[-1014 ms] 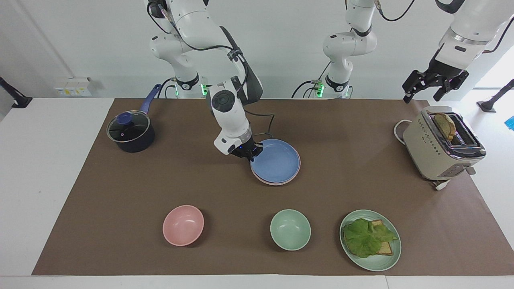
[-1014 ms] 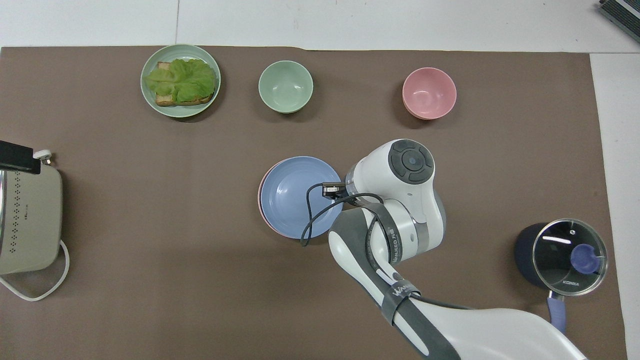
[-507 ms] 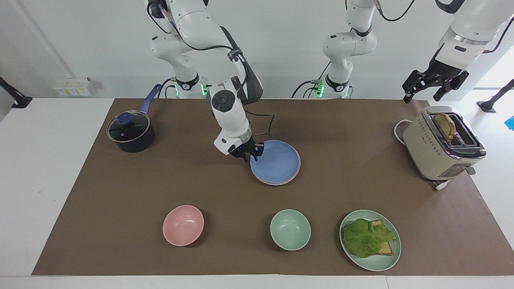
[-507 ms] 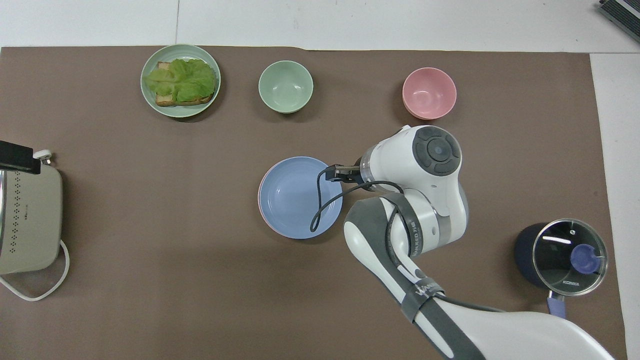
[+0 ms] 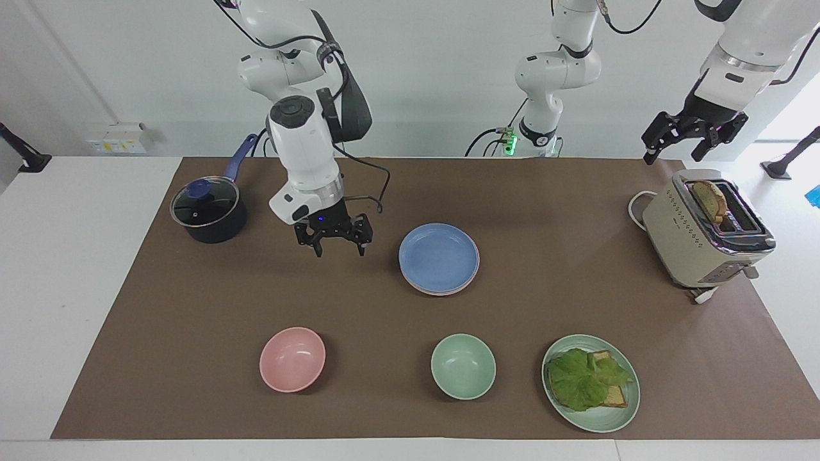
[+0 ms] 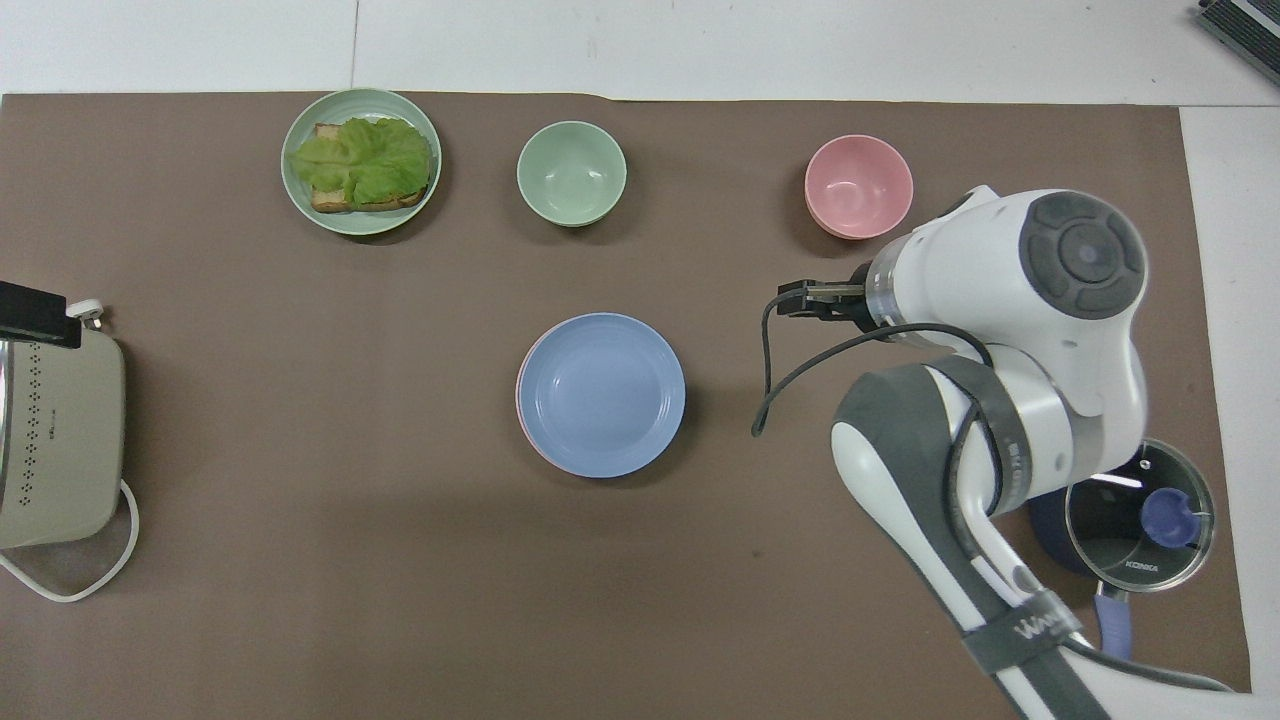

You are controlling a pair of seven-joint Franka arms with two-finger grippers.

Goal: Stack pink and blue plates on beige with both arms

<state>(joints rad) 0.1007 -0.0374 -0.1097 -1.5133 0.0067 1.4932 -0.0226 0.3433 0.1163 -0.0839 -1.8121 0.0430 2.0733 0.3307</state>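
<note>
The blue plate (image 5: pixel 439 257) (image 6: pixel 600 393) lies on top of a stack in the middle of the brown mat. A thin rim of the pink plate (image 5: pixel 448 292) (image 6: pixel 519 400) shows under it. The beige plate is hidden beneath them. My right gripper (image 5: pixel 339 250) (image 6: pixel 792 300) hangs open and empty over bare mat between the stack and the pot, clear of the plates. High over the toaster's end of the table, my left gripper (image 5: pixel 672 155) waits, open and empty; the overhead view does not show it.
A dark pot with a glass lid (image 5: pixel 208 211) (image 6: pixel 1140 510) stands at the right arm's end. Farther from the robots lie a pink bowl (image 5: pixel 292 359) (image 6: pixel 858 186), a green bowl (image 5: pixel 462 366) (image 6: pixel 571 172) and a green plate (image 5: pixel 602 419) (image 6: pixel 361 222) with lettuce and bread. A toaster (image 5: pixel 701 237) (image 6: pixel 55 440) holds toast.
My right gripper let go of the blue plate's rim, opened, rose and drew back toward the pot. The blue plate now rests flat on the stack. The left arm stayed still.
</note>
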